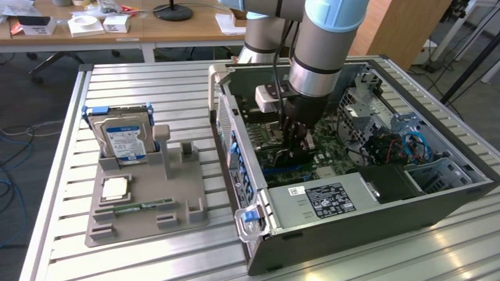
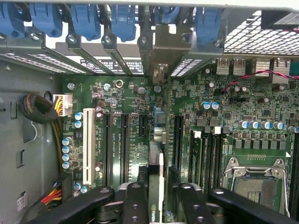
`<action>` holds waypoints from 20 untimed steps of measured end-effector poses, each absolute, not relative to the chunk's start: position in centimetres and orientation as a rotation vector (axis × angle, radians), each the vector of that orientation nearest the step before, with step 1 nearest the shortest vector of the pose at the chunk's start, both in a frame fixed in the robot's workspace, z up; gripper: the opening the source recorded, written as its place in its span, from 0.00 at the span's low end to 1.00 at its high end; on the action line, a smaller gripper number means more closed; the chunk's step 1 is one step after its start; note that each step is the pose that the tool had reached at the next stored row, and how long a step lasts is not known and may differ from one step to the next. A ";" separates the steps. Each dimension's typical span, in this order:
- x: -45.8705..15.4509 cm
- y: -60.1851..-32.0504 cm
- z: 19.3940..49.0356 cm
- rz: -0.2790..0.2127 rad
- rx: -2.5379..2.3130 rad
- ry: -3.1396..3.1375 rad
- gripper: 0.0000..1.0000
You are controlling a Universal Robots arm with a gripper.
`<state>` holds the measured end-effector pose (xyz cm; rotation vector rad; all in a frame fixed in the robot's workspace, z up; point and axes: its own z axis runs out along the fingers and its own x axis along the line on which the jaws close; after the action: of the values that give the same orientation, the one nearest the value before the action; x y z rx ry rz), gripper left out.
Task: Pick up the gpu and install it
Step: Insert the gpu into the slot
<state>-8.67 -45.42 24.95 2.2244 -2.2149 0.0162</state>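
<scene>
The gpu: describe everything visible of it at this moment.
The gpu shows edge-on in the wrist view: a thin card standing upright between the gripper fingers, with a silver metal end bracket rising to the rear slot openings of the computer case. Its lower edge lies along a motherboard expansion slot; whether it is fully seated cannot be told. In the exterior view the arm reaches down into the open case over the motherboard.
</scene>
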 end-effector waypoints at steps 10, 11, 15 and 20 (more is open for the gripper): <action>-8.7 -45.4 25.6 0.016 2.224 -2.215 0.33; -8.7 -45.4 25.9 0.017 2.225 -2.215 0.33; -8.7 -45.4 27.3 0.017 2.225 -2.215 0.33; -8.7 -45.4 29.0 0.018 2.225 -2.216 0.33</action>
<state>-8.66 -45.42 29.01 2.2251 -2.2155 0.0175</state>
